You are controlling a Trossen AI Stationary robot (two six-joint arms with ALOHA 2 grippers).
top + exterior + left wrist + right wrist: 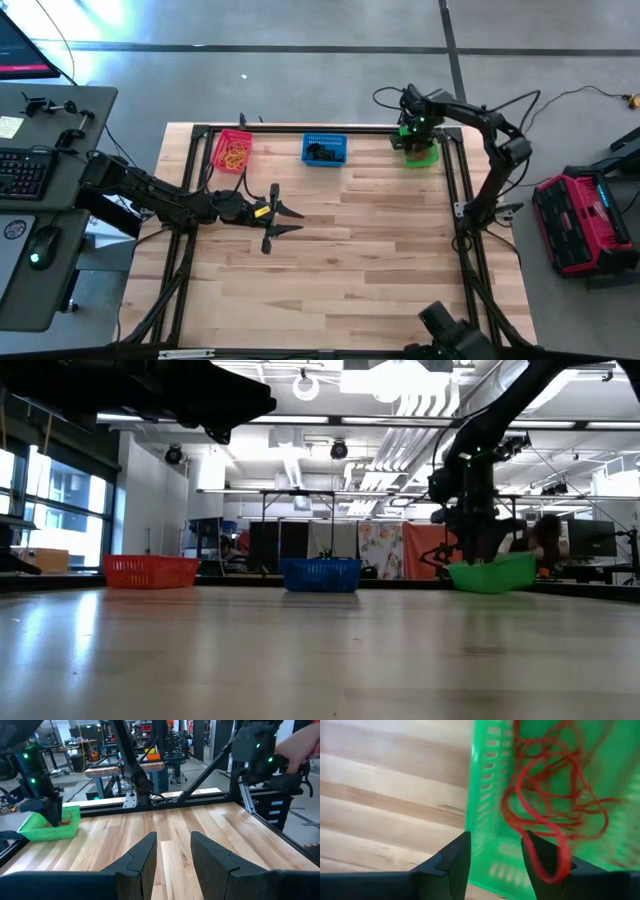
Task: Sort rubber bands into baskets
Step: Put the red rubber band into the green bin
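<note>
Three mesh baskets stand along the far edge. The red-pink basket [232, 150] holds yellow-tan bands, the blue basket [325, 150] holds black ones, and the green basket [421, 152] holds red-orange bands [555, 805]. My right gripper [495, 845] is open over the green basket's left wall, one finger outside and one inside. In the low view the green basket [492, 575] sits tilted. My left gripper [295, 221] is open and empty above the bare table at left of middle, and also shows in the left wrist view [173, 840]. My right gripper comes down from above astride the green basket's wall [480, 845], one finger over the table and one inside the basket. A loop of red-orange band [556, 870] lies across the inner fingertip. I cannot tell whether the fingers touch the wall.
Black frame rails [462, 190] run along the table's sides and far edge. A desk with a keyboard [25, 172] stands to the left and a red case [580, 220] lies on the floor at right. A person's arm [305, 742] shows beyond the table.
</note>
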